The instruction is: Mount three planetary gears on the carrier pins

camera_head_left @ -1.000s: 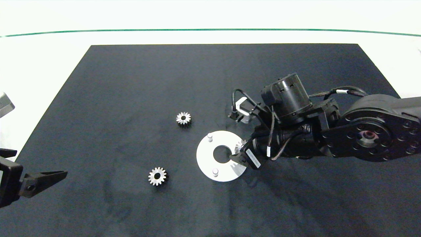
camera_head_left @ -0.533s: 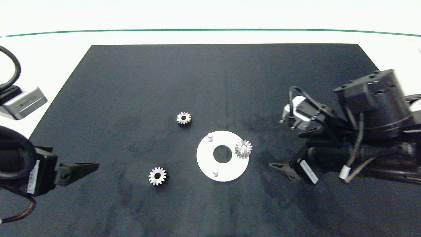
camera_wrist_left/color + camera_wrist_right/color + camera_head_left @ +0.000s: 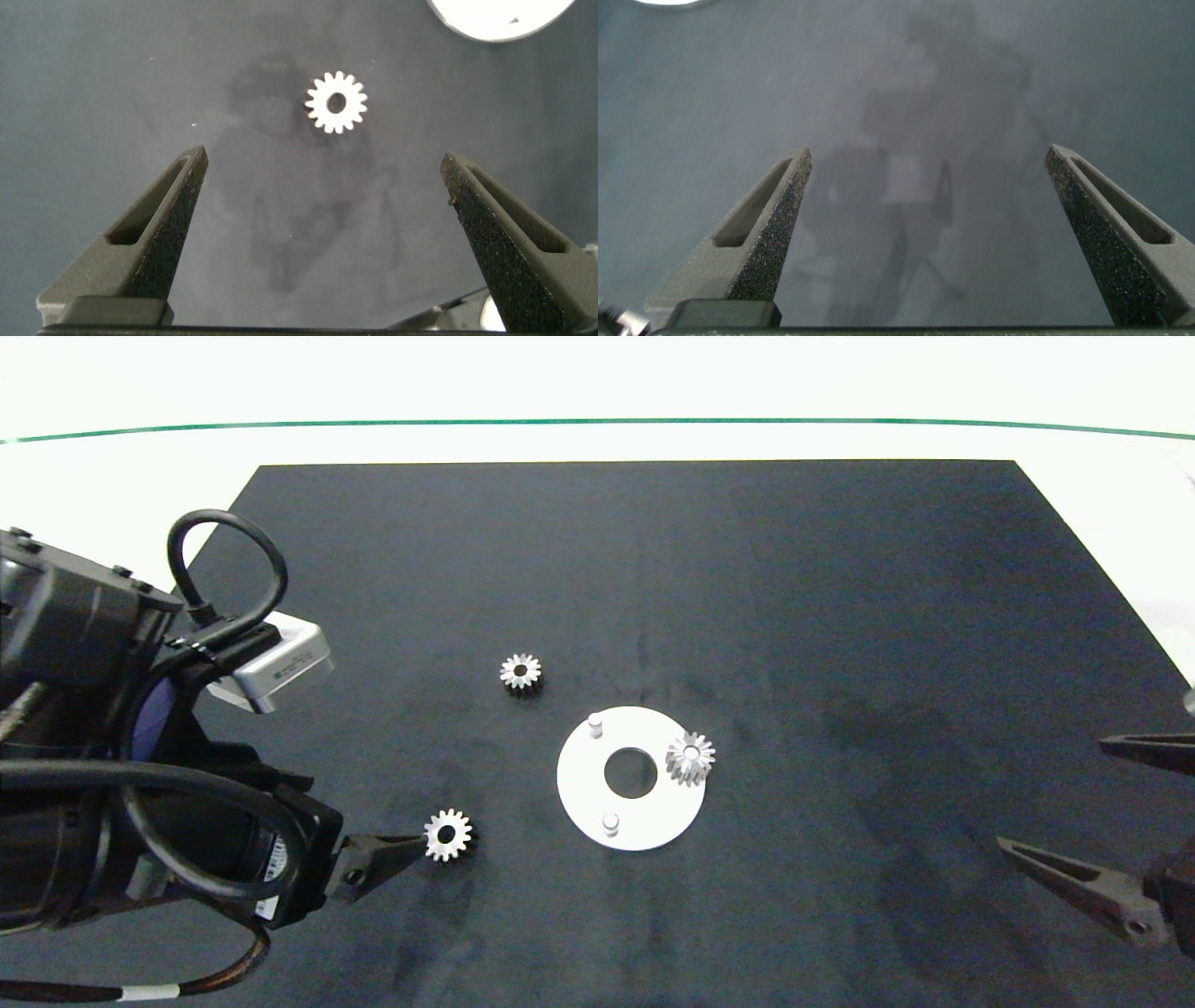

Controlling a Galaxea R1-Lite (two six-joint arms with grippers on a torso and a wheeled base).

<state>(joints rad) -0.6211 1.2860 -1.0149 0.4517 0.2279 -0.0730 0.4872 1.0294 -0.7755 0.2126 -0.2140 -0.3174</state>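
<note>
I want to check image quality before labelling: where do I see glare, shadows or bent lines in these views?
Head view: the white table surface beyond the dark rectangular mat is washed out, and the thin green line bows, suggesting lens distortion. Left wrist view: a faint blotchy shadow lies on the mat by the small silver toothed gear, between the open left gripper fingers. Right wrist view: a soft shadow of the open right gripper.

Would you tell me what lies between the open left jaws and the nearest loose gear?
Nothing: in the left wrist view only bare dark mat separates the left gripper from the gear.
</note>
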